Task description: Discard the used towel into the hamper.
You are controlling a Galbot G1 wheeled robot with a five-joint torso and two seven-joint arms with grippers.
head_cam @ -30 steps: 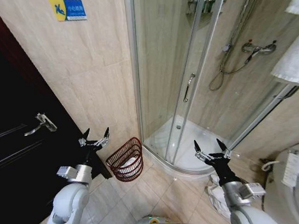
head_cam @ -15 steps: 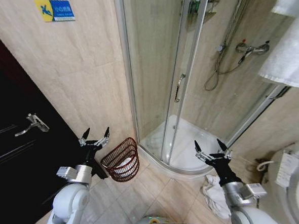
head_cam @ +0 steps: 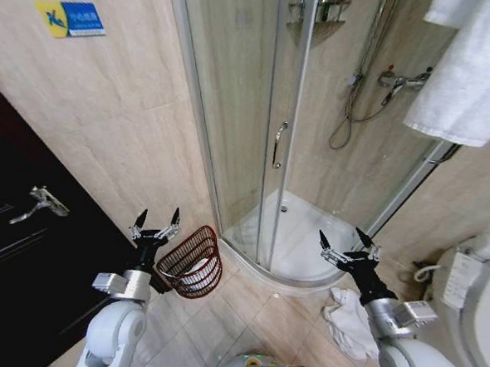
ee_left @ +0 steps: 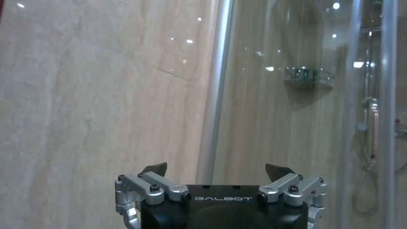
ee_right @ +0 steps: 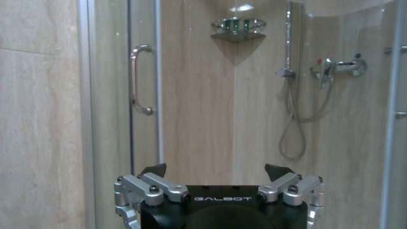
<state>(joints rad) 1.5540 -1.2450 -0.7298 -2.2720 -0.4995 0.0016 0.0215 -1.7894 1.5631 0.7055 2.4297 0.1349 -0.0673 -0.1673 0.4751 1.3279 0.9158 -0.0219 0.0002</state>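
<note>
Bottom of the head view, near to far. Left gripper (head_cam: 157, 223) at lower left, raised, fingers spread wide, nothing between them. Right gripper (head_cam: 347, 242) at lower right, likewise spread and empty.

Crumpled white towel (head_cam: 347, 320) on the floor tiles at lower right, just left of the right arm, well below the gripper. Not gripped by anything.

Hamper (head_cam: 192, 263) at lower centre-left, just right of the left gripper, on the floor against the curved shower base (head_cam: 303, 251). Some white cloth already inside. Towel and hamper well apart, bare tile between.

Farther: glass shower door (head_cam: 253, 108) with handle, hose and tap at upper right, white towel hanging (head_cam: 462, 62) at the right edge, toilet (head_cam: 485, 294) at lower right, dark door (head_cam: 24, 247) at left.

Risks, as judgement: low reach for the towel; a shallow pinch likely to take one fold only, leaving cloth trailing and dropping short of the hamper. Light wire hamper easy to tip with a nudge. Toilet and shower base crowding the right arm's swing.
</note>
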